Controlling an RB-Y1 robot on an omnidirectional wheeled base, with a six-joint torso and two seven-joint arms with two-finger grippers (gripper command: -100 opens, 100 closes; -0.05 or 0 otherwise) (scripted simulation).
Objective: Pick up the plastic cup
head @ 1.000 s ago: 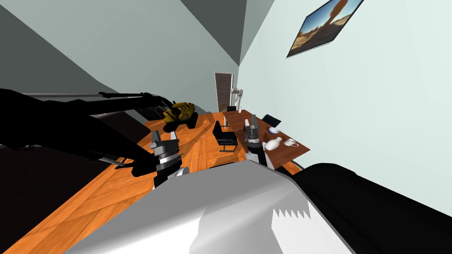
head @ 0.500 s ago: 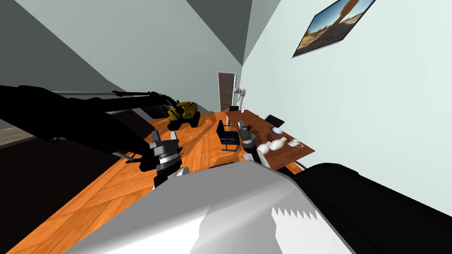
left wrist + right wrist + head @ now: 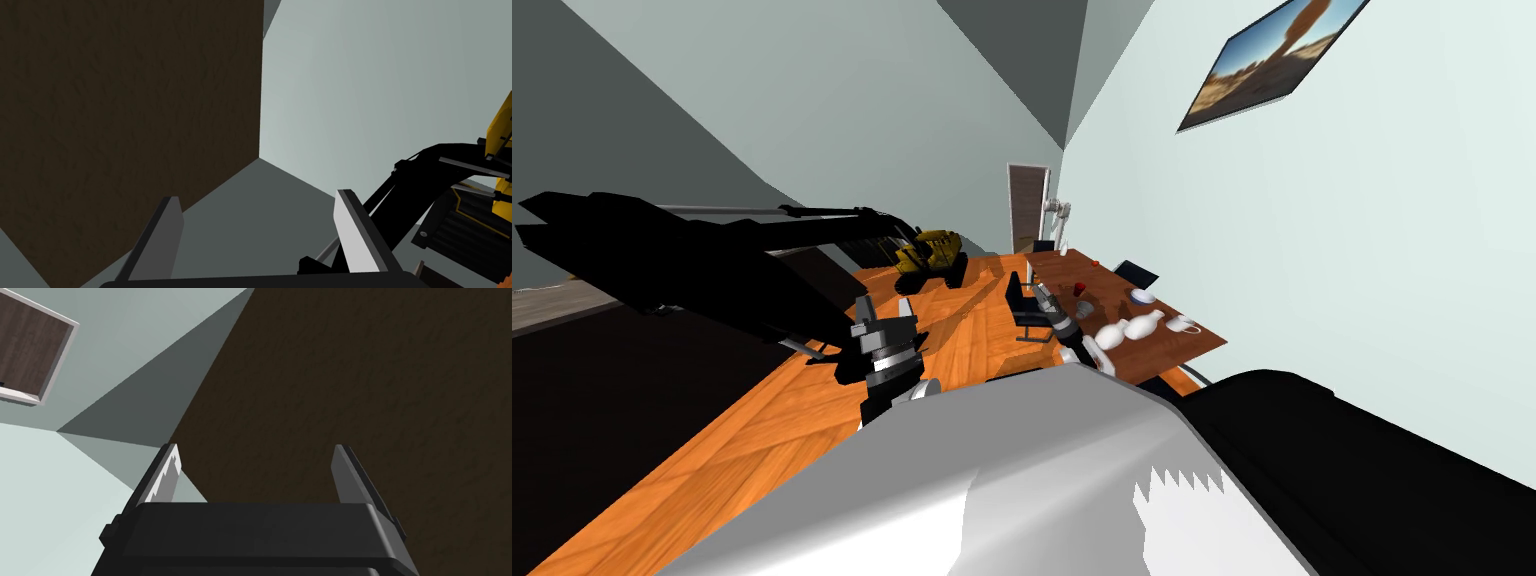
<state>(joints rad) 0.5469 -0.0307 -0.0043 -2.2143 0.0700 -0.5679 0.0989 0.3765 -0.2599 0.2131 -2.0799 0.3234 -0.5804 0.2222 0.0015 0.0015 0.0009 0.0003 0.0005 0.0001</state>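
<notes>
While I am looking down through the head camera, the small red cup (image 3: 1080,289) is sitting on the brown wooden surface (image 3: 1112,278), just right of the frame's centre. It is standing well apart from the white jug (image 3: 1142,325), the white mug (image 3: 1179,324) and the bowl (image 3: 1141,297), which are grouped toward the surface's lower right end. The right gripper (image 3: 1040,291) is hovering near the cup, on its left in the frame and clear of it, overlapping a black chair (image 3: 1024,312). The left gripper (image 3: 884,318) is hanging left of centre over the orange wooden floor (image 3: 762,420). A yellow and black excavator (image 3: 932,252) is sitting above it in the frame, its long black boom stretching to the left edge.

In the left wrist view, that gripper's fingers (image 3: 352,230) are standing wide apart with nothing between them, and the excavator is showing beside one finger.

In the right wrist view, the fingers (image 3: 346,470) are likewise spread and gripping nothing.
</notes>
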